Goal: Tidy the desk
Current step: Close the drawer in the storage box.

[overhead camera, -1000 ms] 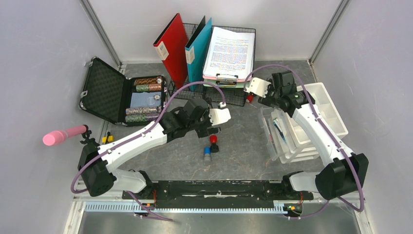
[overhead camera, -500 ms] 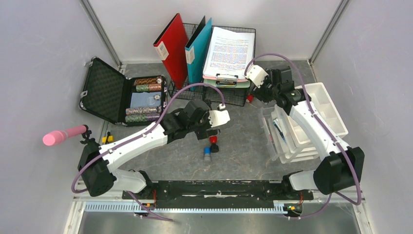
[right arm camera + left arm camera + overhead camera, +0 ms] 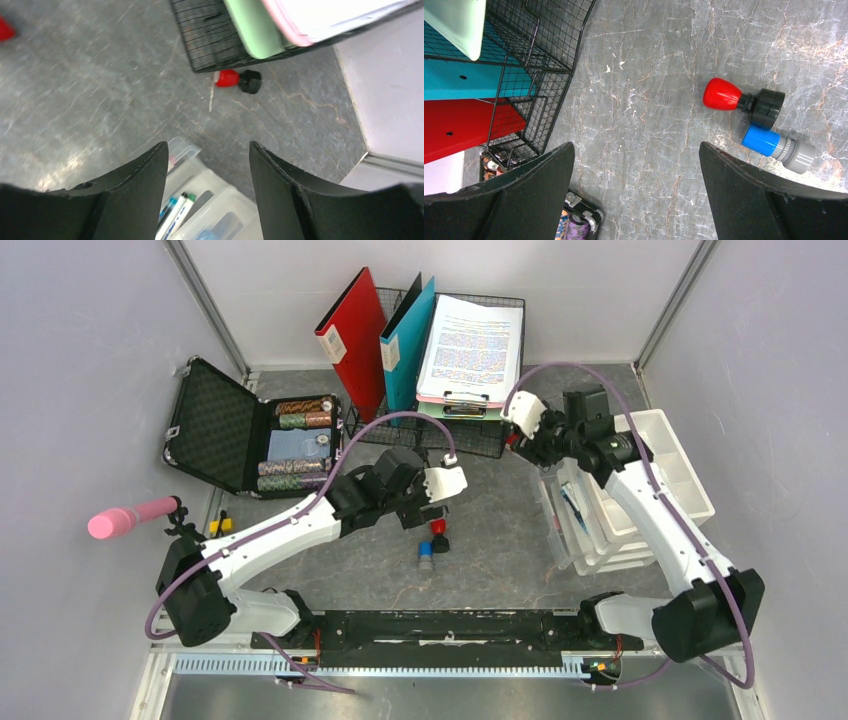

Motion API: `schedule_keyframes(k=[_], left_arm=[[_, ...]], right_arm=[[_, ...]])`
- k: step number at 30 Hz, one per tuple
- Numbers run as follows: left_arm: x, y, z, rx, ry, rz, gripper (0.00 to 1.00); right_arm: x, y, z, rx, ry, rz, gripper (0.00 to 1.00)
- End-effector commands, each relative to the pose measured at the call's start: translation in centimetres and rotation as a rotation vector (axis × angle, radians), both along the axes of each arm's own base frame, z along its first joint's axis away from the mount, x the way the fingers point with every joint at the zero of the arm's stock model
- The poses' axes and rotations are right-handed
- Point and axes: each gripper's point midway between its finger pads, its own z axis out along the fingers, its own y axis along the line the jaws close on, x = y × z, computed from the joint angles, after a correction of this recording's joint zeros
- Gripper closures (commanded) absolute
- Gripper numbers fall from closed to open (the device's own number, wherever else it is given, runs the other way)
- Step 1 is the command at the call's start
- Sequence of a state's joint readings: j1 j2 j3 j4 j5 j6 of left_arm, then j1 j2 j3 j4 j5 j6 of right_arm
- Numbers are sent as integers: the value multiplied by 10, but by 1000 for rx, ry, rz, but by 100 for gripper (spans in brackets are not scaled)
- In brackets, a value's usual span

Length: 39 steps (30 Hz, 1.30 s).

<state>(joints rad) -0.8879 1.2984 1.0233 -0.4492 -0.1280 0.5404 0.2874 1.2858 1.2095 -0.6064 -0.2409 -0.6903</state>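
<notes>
Wire rack [image 3: 478, 443] w/ folders [image 3: 405, 335] at back centre, open case [image 3: 215, 430] left of it, trays [image 3: 682, 455] at right, two stampers [image 3: 437, 528] mid tabletop [image 3: 500, 560], third stamper [image 3: 235, 80] just before rack's right corner.

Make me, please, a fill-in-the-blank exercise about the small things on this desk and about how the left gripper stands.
1. The left gripper hovers with its jaws ____ and empty.
2. Beside the red-topped stamp lies another stamp whose top is ____.
3. The clear organizer holding pens stands on the robot's ____ side.
Missing words: open; blue; right.
</notes>
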Motion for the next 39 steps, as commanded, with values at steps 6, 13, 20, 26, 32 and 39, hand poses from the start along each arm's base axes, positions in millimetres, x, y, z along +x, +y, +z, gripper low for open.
schedule_keyframes(k=[6,13,20,26,32,39], left_arm=[[9,13,17,-99,-6,79,0],[12,28,16,-85,-5,112,0],[13,37,18,-95,-17,128,0],[12,39,15,-89,-12,128,0],[12,40,13,-85,-12,127,0],[11,40,14,-90,-14,125,0]], right_arm=[[-76,6,-57,-217,153,270,36],[-91,-6,-99,-397,234,284,39],[-96,-46,-115,-607,265,222,41],[-98,-69,-104,-717,244,184,41],[-100,-88,-100,-798,231,149,40],[-91,-74,-95,-716,187,143,38]])
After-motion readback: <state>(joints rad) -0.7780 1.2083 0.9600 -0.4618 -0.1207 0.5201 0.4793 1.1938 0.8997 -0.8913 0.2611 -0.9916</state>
